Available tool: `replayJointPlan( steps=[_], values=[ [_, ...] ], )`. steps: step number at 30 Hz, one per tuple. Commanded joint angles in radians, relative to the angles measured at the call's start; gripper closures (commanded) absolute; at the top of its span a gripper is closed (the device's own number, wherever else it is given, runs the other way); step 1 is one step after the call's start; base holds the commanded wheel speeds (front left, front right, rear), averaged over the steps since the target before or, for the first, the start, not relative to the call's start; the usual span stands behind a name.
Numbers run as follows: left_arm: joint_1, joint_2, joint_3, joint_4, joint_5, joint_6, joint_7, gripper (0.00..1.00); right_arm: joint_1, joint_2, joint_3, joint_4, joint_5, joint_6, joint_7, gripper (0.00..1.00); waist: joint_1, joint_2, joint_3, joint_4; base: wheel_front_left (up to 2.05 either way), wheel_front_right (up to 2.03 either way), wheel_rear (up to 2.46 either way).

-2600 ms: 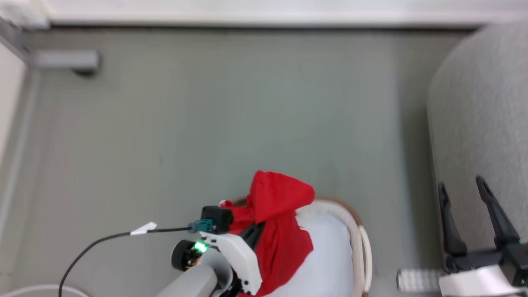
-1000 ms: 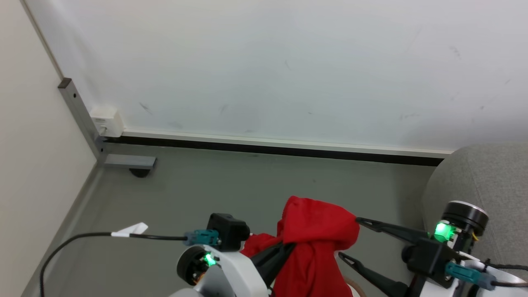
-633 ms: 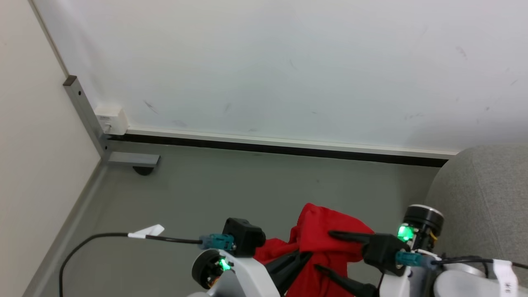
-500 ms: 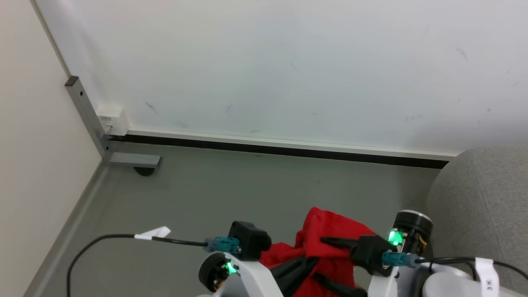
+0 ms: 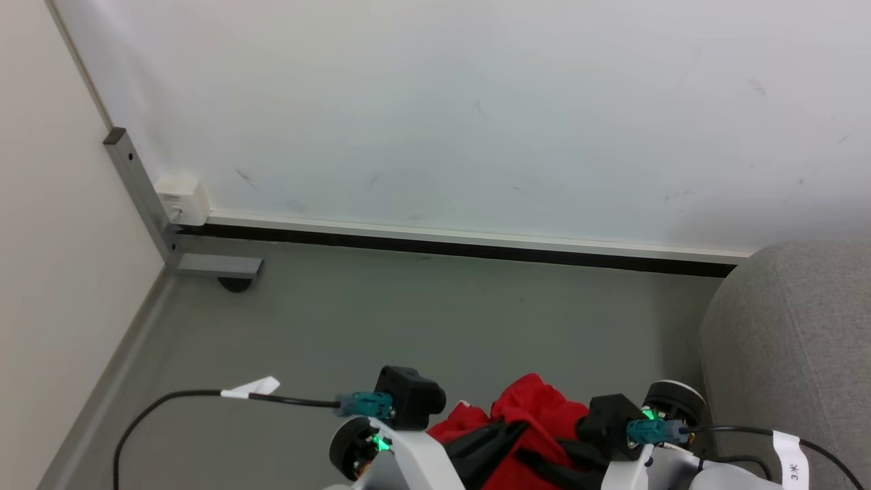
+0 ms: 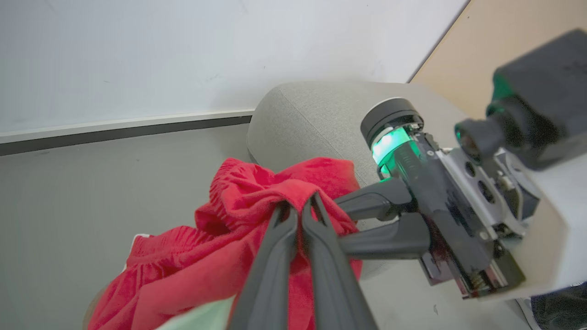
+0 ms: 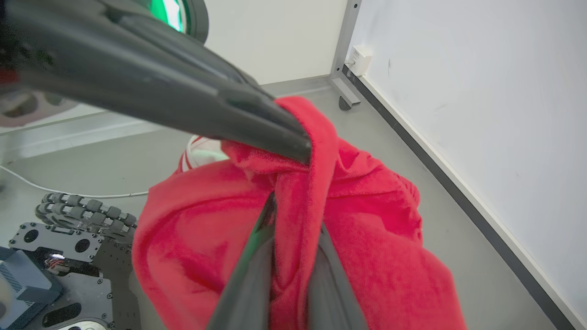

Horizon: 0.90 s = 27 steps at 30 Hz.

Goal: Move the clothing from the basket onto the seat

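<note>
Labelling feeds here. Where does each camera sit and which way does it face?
Head view: on the head, looking down at floor, wall and seat; left wrist and right wrist at bottom.
Left wrist view: along left hand toward seat; right hand at right.
Right wrist view: along right hand toward wall; left hand lies across top.
All share the clothing both hands pinch.

Bright red clothing, light grey woven seat, grey-green floor, white wall
</note>
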Motion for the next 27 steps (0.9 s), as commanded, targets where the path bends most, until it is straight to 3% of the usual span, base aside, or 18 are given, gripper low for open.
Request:
replayJointPlan(
  steps=[1,3,14,27],
  values=[
    [-0.004,0.003,0.018,-0.002,0.012,0.004,-0.024,0.82,0.009,-0.011,0.005,0.009,0.011,-0.002,-0.007,1.00,0.0000,0.0000,0.000,-0.003,0.00,0.00,0.00],
    [-0.011,0.012,0.017,0.009,0.033,0.015,-0.031,0.00,-0.003,-0.023,0.005,0.018,0.024,-0.002,-0.030,1.00,0.0000,0.0000,0.000,-0.011,0.00,0.00,0.00],
    [-0.024,0.017,0.038,0.068,0.103,0.063,-0.116,0.00,-0.077,-0.113,-0.032,0.052,0.083,-0.002,-0.145,1.00,0.0000,0.0000,0.018,-0.140,0.00,0.00,0.00],
    [-0.045,0.003,0.032,0.091,0.116,0.040,-0.164,0.00,-0.031,-0.277,-0.225,0.003,0.114,-0.002,-0.212,1.00,0.0000,0.0000,0.056,-0.358,0.00,0.00,0.00]
  ],
)
